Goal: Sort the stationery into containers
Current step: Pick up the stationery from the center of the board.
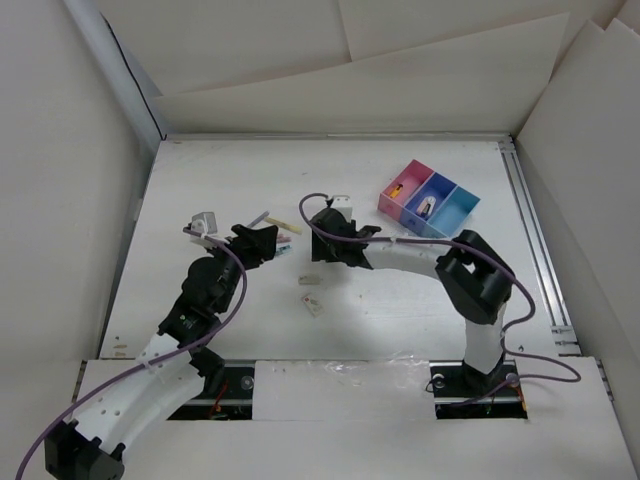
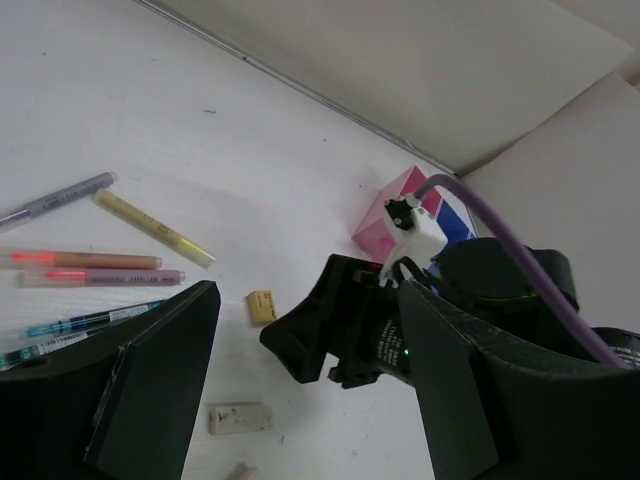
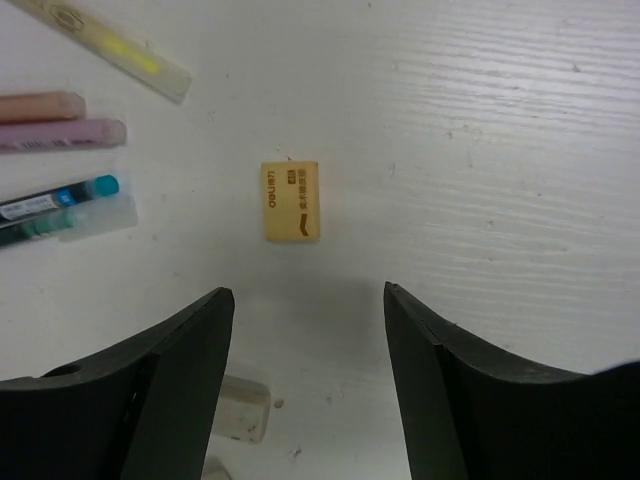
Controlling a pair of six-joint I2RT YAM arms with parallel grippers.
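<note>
Right gripper wide open, empty, poised for pickup; tan eraser at 12 o'clock. Left gripper open, empty; pens at 9 o'clock.

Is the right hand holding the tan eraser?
No, the tan eraser lies on the table, ahead of the open right hand.

The black-and-white left arm rises from the near left corner of the white table and leans toward its middle. Its black two-finger left gripper is held low with the jaws spread wide. The black-and-white right arm stands up from the near edge, bends sharply at the elbow and stretches leftward. Its black right gripper points down at the table's middle, jaws wide apart, close in front of the left one.
</note>
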